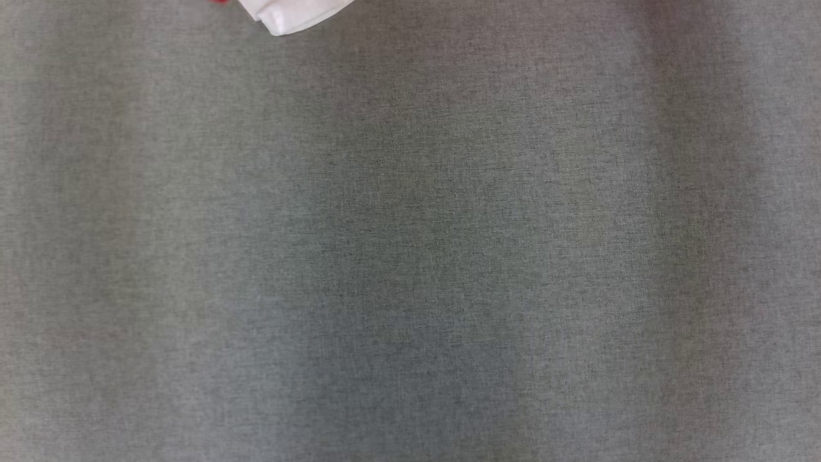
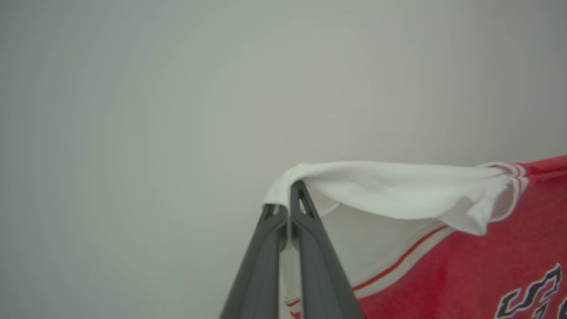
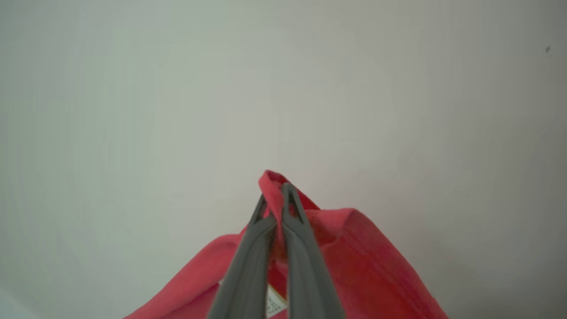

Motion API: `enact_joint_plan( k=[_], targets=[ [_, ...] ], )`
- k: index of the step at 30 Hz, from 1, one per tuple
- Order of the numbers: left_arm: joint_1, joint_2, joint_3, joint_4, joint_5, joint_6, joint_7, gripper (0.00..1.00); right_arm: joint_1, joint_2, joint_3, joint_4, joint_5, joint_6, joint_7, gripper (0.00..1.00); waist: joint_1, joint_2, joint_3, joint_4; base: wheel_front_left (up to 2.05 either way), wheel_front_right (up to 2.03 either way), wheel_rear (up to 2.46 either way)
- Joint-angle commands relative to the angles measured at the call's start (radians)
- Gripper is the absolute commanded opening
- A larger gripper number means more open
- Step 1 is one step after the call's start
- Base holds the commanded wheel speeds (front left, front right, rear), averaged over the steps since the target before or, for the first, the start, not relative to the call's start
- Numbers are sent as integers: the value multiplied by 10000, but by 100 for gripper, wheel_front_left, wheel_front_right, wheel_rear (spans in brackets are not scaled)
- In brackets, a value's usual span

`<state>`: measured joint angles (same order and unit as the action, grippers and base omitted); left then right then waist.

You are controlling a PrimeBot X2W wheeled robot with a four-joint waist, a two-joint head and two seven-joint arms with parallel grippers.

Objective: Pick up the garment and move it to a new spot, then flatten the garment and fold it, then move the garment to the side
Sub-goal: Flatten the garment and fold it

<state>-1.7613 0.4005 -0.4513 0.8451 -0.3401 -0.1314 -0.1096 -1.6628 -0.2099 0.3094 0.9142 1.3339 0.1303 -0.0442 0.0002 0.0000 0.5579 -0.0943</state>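
Carrying looks to be the step in hand — the first one, the lift and shift to a new spot — since the broad grey tabletop (image 1: 410,256) lies bare below and the garment (image 2: 465,266) hangs up between the two arms rather than lying spread. It is a red jersey with white sleeves, soft and limp, sagging in folds wherever it isn't pinched. From the head view a white fold of it (image 1: 295,16) pokes in at the far edge, a little left of centre; whether that bit touches the tabletop I cannot tell. The left claw (image 2: 285,199) is clamped tight on the end of a white sleeve (image 2: 390,186), which drapes away sideways towards the red body. The right claw (image 3: 274,195) is closed just as hard on a raised peak of the red cloth, the rest falling off to both sides beneath it. To my eye the next move calls for bringing the jersey down over the open grey cloth with the claws drawn apart, so it lands stretched rather than bunched. Smaller details — dark outlined lettering (image 2: 531,292) on the chest, a thin red stripe (image 2: 398,261) along the white trim, and a small white label (image 3: 275,305) just behind the right fingers.
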Motion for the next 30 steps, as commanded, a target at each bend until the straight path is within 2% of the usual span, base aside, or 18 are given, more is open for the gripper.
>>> enact_joint_plan(
  k=[1, 9, 16, 23, 30],
  targets=[
    [-200, 28, -14, 175, 70, 37, -179, 0, -214, -39, -48, 21, -23, 6, -145, 0, -2, 0, -42, 14, 0, 0, 0],
    [-969, -449, -166, 1044, -121, 38, -584, 0, -420, -180, 113, -104, -69, 6, -307, 0, -2, 0, -405, 125, 0, 0, 0],
    [192, -652, -646, 1071, -633, 26, -183, 0, 743, -357, 644, 309, -231, 6, 6, 0, -2, 0, -607, 353, 0, 0, 0],
    [2028, -201, -1821, 364, -1754, 25, 715, 0, 2620, -488, 1348, 214, -99, 6, 811, 0, -2, 0, -1475, 536, 0, 0, 0],
    [3906, 685, -3263, -956, -3204, 24, 2490, 0, 4748, -853, 2259, -177, 15, 6, 1993, 0, -2, 0, -2742, 634, 0, 0, 0]
  ],
)
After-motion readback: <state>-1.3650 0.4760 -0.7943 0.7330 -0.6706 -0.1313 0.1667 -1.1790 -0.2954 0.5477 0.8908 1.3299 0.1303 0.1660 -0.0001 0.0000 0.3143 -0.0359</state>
